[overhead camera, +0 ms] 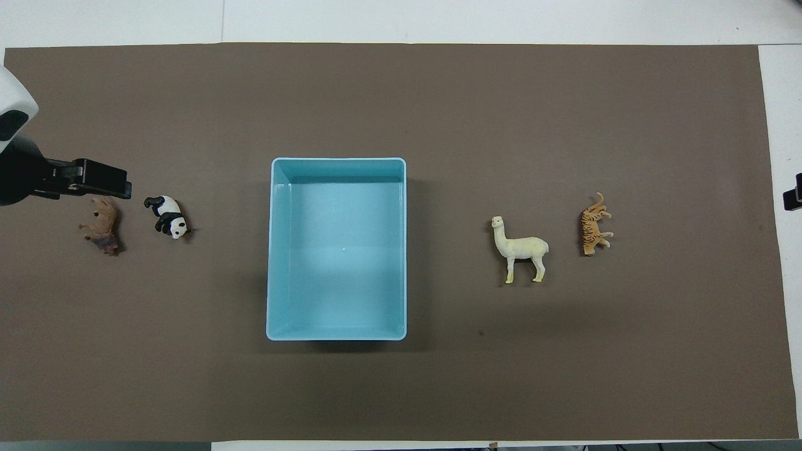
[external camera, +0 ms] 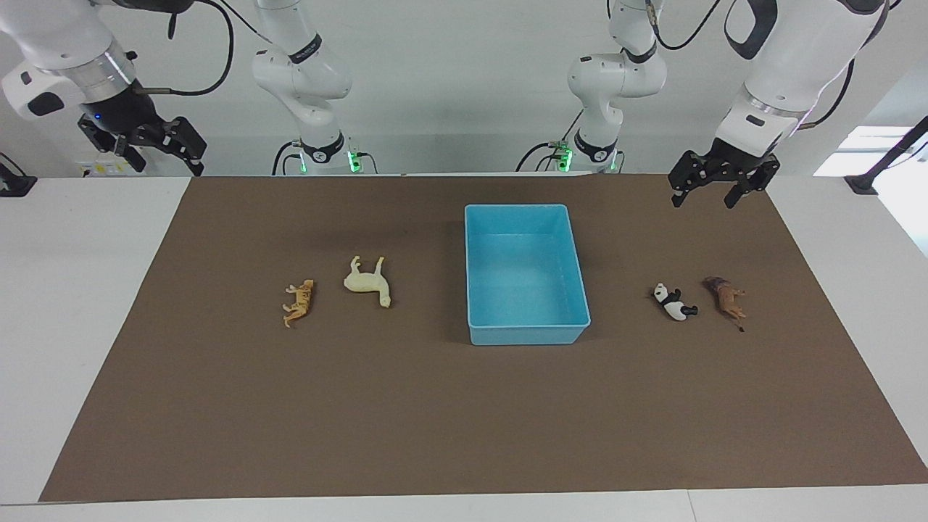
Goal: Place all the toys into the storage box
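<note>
The light blue storage box (external camera: 576, 250) stands empty in the middle of the brown mat; it also shows in the overhead view (overhead camera: 274, 250). The orange tiger (external camera: 299, 302) and the cream long-necked animal (external camera: 368, 281) lie toward the right arm's end. The black-and-white panda (external camera: 674, 302) and the brown lion (external camera: 726, 296) lie toward the left arm's end. My left gripper (external camera: 707, 197) is open and empty, raised over the mat by the lion (overhead camera: 103, 225). My right gripper (external camera: 168, 165) is open and empty, raised over the table's white edge off the mat.
The brown mat (external camera: 464, 420) covers most of the white table (external camera: 72, 326). The two arm bases stand at the robots' edge of the table. Nothing else lies on the mat.
</note>
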You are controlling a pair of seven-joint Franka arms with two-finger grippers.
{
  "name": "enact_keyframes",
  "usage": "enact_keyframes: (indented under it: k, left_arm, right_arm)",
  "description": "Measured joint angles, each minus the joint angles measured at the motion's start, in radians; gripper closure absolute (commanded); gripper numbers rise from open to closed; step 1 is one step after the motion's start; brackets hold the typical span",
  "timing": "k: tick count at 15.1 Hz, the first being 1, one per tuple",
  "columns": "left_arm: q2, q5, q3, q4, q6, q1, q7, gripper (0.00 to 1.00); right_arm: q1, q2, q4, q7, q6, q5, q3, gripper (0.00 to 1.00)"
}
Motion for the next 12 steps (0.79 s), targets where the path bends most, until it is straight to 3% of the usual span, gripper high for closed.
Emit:
enact_keyframes:
  k: [12]
  left_arm:
    - [0.000,0.000,0.000,0.000,0.000,0.000,0.000,0.00]
  right_arm:
    - [0.005,-0.003,-0.034,0.049,0.061,-0.013,0.002,0.00]
